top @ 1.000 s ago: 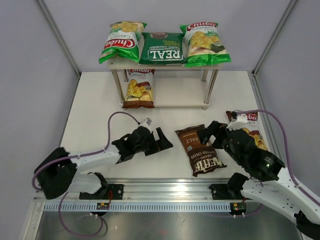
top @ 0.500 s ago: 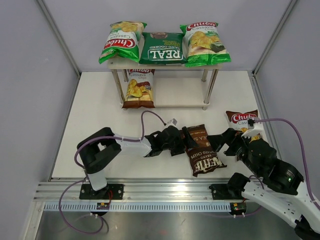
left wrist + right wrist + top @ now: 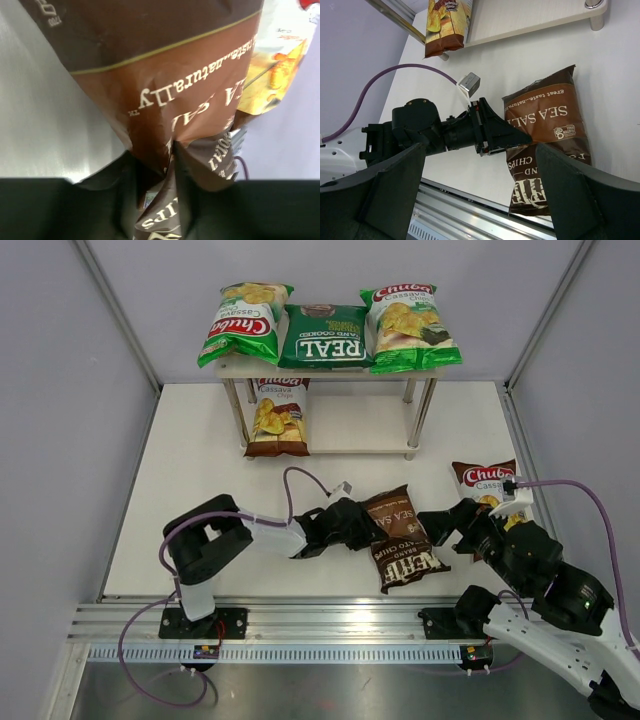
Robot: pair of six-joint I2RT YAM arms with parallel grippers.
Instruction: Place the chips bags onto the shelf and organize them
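the kettle bag (image 3: 403, 540) lies on the table (image 3: 200, 470) between the arms and is judged light, slick and air-filled, with fragile contents. the left gripper (image 3: 362, 528) pinches its crumpled near edge, jaws nearly closed on the film; the right gripper (image 3: 450, 528) hovers wide open and empty beside the opposite edge. the lower board of the shelf (image 3: 350, 440) offers open room beside the brown-and-white chuba bag (image 3: 277, 418), between the legs.

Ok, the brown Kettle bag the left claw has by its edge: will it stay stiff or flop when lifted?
Probably floppy: the Kettle bag bunches into creases where the left claw pinches its edge, so it should sag. Likely light, since it looks puffy. The glossy film might slip from an edge pinch.
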